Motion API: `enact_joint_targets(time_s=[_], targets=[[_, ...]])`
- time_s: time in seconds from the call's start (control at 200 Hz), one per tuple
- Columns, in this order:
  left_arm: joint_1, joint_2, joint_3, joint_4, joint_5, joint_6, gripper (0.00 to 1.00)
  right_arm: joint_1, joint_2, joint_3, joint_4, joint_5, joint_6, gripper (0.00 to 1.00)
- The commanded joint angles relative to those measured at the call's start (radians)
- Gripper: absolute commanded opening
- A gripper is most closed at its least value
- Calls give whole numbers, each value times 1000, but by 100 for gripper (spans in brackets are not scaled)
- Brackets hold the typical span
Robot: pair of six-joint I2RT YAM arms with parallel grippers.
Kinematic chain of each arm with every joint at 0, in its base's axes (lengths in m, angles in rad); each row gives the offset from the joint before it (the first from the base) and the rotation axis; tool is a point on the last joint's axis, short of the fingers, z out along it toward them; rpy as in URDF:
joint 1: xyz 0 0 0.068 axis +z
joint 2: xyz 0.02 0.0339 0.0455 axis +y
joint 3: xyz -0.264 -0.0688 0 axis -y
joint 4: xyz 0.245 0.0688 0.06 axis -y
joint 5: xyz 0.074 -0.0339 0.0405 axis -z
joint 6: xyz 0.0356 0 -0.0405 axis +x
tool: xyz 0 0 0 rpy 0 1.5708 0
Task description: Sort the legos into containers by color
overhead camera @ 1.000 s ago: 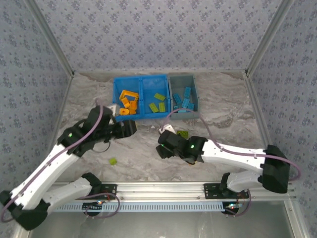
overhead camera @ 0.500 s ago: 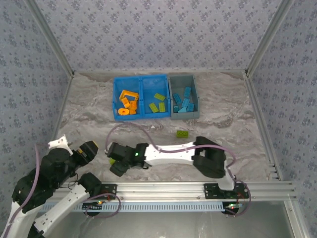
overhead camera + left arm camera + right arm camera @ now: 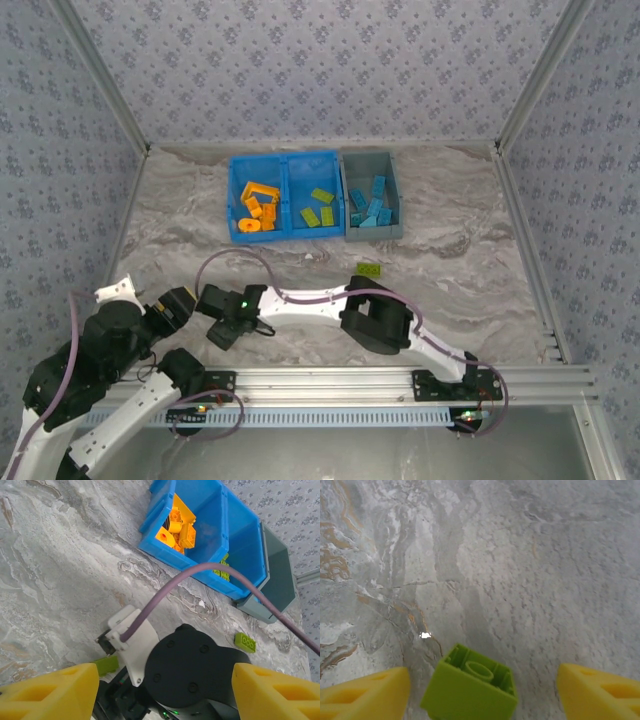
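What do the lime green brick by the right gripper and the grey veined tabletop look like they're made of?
Lime green brick: hard moulded plastic with a satin finish, going by its uniform colour, crisp edges and the moulded tube in its hollow face. Grey veined tabletop: marble pattern, matte. It is probably a printed laminate or sheet rather than stone, but that stays open.

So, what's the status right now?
Right jaws open either side of small lime green plastic brick. Left jaws open, empty. Second lime green brick loose on table. Nothing in the way.

A grey marbled tabletop (image 3: 470,250) sits between blue-patterned walls (image 3: 320,70), metal rail (image 3: 330,378) in front.
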Motion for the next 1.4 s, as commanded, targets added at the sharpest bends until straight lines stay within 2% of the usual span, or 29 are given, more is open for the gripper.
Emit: enact_joint_targets(time_s=[0.0, 0.24, 0.425, 0.58, 0.725, 0.834, 1.014, 1.229, 1.394], targets=[[-5, -1, 2, 25, 15, 6, 70, -3, 36, 45, -49, -13, 29, 66], [-5, -2, -8, 46, 29, 15, 70, 1, -13, -4, -17, 19, 45, 44], [-5, 22, -17, 135, 91, 52, 72, -33, -243, -180, 41, 115, 65, 37], [-6, 142, -34, 268, 189, 112, 74, -155, -470, -348, 39, 200, 94, 37], [-5, 304, -73, 446, 277, 151, 74, -325, -528, -399, 25, 213, 99, 36], [-6, 423, -90, 591, 313, 166, 74, -449, -471, -329, 7, 193, 91, 36], [-64, 603, -52, 715, 303, 189, 73, -588, -236, -49, -68, 159, 81, 37], [-170, 728, -29, 758, 245, 202, 74, -655, 15, 275, -154, 92, 63, 37], [-208, 757, -40, 776, 229, 197, 74, -676, 97, 355, -175, 76, 71, 41]])
